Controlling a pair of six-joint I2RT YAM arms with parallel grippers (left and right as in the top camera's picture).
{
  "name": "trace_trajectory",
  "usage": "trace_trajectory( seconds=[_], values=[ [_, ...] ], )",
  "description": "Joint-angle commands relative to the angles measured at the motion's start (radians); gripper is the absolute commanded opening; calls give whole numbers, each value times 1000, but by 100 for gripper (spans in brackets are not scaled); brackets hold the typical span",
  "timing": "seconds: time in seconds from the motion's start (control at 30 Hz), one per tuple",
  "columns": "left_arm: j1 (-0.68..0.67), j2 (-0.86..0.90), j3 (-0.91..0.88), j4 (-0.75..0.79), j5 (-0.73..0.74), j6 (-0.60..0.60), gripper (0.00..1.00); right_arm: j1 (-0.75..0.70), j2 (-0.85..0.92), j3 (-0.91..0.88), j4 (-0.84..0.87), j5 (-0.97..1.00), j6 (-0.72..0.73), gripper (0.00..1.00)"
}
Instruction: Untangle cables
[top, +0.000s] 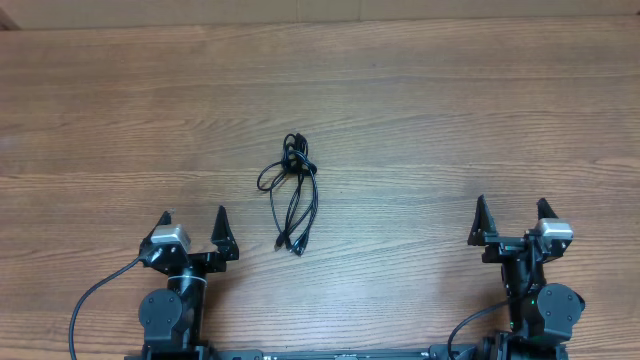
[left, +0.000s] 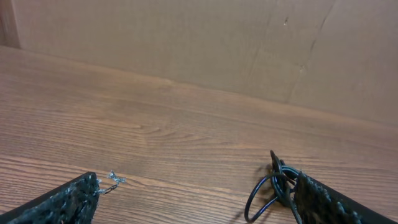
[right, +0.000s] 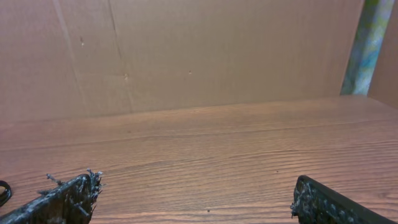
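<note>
Black cables (top: 291, 195) lie in one tangled bundle near the centre of the wooden table (top: 450, 100), knot at the 12 o'clock end, plug ends at 6 o'clock. Left gripper (top: 192, 213) sits at the bundle's 9 o'clock, fingers spread wide, empty. Right gripper (top: 511, 202) sits at its 3 o'clock, well apart, fingers also spread, holding nothing.

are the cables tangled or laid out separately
Tangled: the cables lie as one bundle, knotted at the far end, with loops crossing.
</note>
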Motion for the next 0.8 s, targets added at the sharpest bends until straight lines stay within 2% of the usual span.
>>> trace_trajectory(
  seconds=[0.0,0.77],
  values=[
    [5,-10,-3,-1,7,12,99,7,-10,-11,2,11,3,100],
    [5,-10,-3,28,2,13,100,7,-10,-11,2,11,3,100]
  ],
)
